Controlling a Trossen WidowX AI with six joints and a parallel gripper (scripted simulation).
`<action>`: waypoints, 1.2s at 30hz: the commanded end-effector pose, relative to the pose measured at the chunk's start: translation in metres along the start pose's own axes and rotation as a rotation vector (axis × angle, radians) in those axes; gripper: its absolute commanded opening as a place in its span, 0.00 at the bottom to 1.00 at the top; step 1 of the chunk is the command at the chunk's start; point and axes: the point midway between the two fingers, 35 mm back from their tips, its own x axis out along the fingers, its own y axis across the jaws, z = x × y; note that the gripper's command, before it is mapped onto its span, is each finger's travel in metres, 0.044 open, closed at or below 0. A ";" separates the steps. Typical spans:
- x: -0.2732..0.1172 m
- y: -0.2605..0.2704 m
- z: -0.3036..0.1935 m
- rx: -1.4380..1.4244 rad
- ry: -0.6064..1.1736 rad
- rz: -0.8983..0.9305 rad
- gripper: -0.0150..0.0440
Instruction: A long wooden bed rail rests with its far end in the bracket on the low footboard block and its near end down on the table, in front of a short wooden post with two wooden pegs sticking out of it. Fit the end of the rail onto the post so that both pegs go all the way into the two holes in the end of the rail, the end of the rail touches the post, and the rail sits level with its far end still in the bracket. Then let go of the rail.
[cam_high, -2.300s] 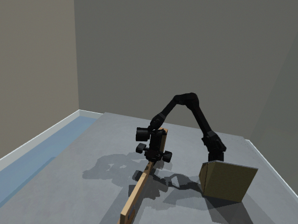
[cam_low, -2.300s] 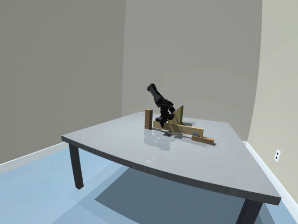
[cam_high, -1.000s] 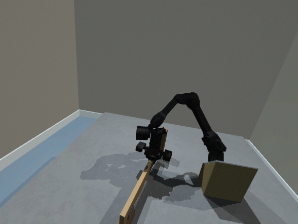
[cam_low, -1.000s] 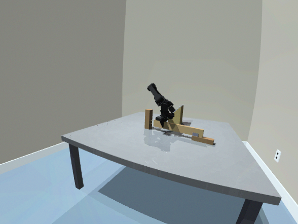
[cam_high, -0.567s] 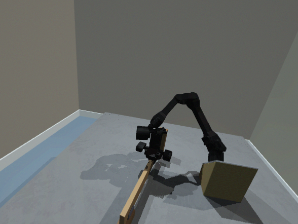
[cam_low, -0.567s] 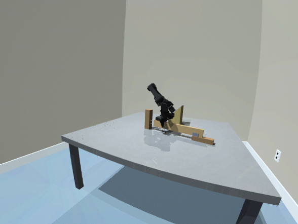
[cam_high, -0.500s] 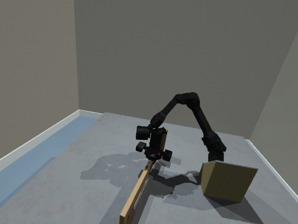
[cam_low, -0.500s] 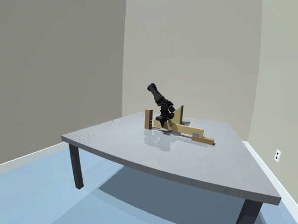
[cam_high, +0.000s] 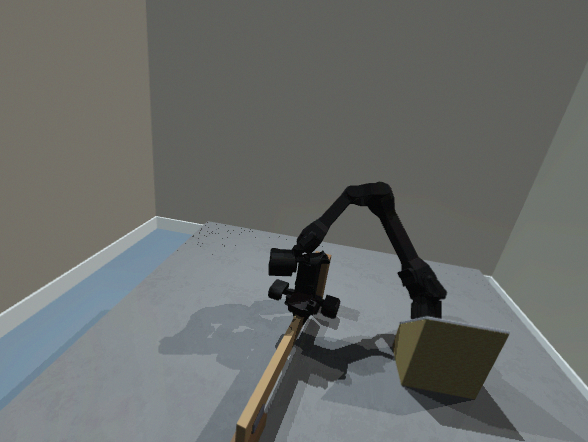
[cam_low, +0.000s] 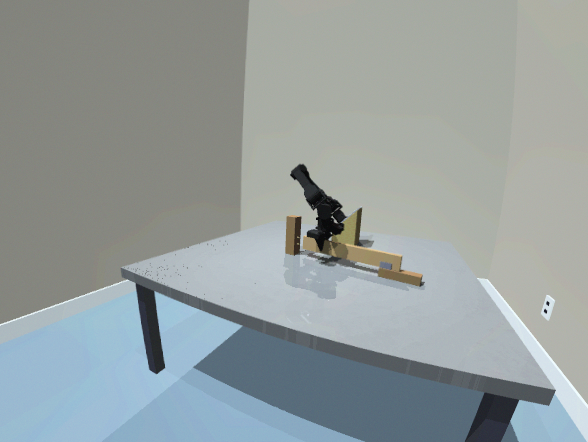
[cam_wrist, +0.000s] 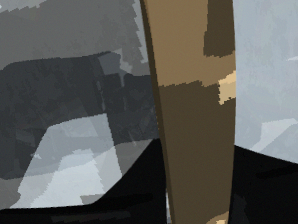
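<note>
The long wooden rail (cam_high: 267, 372) (cam_low: 365, 254) (cam_wrist: 195, 115) stands on its narrow edge. Its far end sits at the grey bracket (cam_low: 385, 265) on the low footboard block (cam_low: 411, 277). My gripper (cam_high: 303, 309) (cam_low: 321, 245) (cam_wrist: 176, 143) is shut on the rail close to its near end, a finger on each side. That end is raised a little, with shadow beneath it. The short upright post (cam_high: 324, 281) (cam_low: 292, 235) stands just beyond it. In the exterior view small pegs show on the post's side, with a narrow gap to the rail end. The holes are hidden.
A yellowish upright panel (cam_high: 447, 357) (cam_low: 353, 229) stands beside the arm's base, to the right of the rail in the top view. The arm arches over from there to the rail. The grey table (cam_high: 125, 390) (cam_low: 280, 300) carries everything.
</note>
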 end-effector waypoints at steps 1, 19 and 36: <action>-0.001 0.000 0.001 -0.002 -0.008 -0.001 0.25; 0.000 0.000 -0.004 -0.002 -0.007 -0.001 0.25; -0.002 0.000 -0.010 -0.002 -0.007 -0.001 0.25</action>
